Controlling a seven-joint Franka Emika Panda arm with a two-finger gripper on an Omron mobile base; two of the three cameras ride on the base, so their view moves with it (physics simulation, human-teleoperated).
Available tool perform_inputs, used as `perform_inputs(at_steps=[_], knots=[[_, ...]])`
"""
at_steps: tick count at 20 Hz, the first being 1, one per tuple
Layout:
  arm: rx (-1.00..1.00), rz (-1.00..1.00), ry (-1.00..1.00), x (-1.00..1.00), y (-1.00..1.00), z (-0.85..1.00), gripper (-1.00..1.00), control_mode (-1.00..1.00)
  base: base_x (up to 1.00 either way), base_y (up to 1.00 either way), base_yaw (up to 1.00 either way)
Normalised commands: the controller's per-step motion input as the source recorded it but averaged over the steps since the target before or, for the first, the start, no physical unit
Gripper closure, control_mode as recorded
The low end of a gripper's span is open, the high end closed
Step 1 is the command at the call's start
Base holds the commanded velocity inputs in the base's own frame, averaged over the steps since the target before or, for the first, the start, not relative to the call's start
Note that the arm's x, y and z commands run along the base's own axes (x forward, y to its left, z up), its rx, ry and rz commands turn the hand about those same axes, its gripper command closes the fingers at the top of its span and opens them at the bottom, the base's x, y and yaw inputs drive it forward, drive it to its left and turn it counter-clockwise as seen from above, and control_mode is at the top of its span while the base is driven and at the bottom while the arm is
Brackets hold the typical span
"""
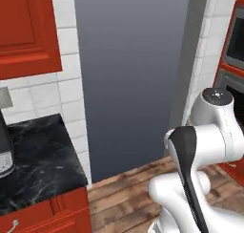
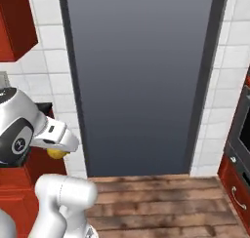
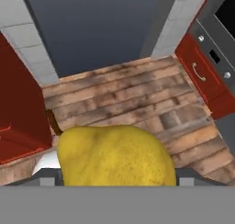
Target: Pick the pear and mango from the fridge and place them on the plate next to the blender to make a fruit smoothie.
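Filling the lower middle of the hand view, the pear [image 3: 117, 155] sits right at the camera, plain yellow with a brown stem jutting from its upper left, and the jaws are clenched on it, though their tips are hidden behind the fruit. In the right base view a sliver of the same yellow fruit [image 2: 57, 153] peeks out beneath the white hand at the left, level with the front edge of the red cabinet [image 2: 14, 178] and above the wooden floor [image 2: 161, 203]. A tall grey doorway stands straight ahead, framed by white tiled wall [image 2: 51, 61] on both sides; in the left base view the same grey doorway [image 1: 128, 79] takes up the centre. To the left in that view, a black marble counter [image 1: 38, 160] tops a red cabinet, and at its left edge the base of the blender [image 1: 5, 155] is partly cut off by the picture's border. A red wall cabinet [image 1: 28, 31] hangs above the counter. At the far right, the red-framed oven [image 2: 240, 154] stands beside the doorway, and the hand view catches its drawer handle and knobs above the floorboards. The arm [image 1: 200, 151] folds back over its base in the lower right of the left base view.
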Motion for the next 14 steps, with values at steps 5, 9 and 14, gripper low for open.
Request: perform_inputs(at_steps=[5, 9, 14], knots=[[0.0, 0.0, 0.0, 0.0, 0.0, 0.0, 1.0, 1.0, -0.09, -0.02, 0.96], [0.0, 0.0, 0.0, 0.0, 0.0, 0.0, 1.0, 1.0, -0.14, -0.02, 0.95], [0.0, 0.0, 0.0, 0.0, 0.0, 0.0, 1.0, 1.0, -0.03, 0.1, 0.94]])
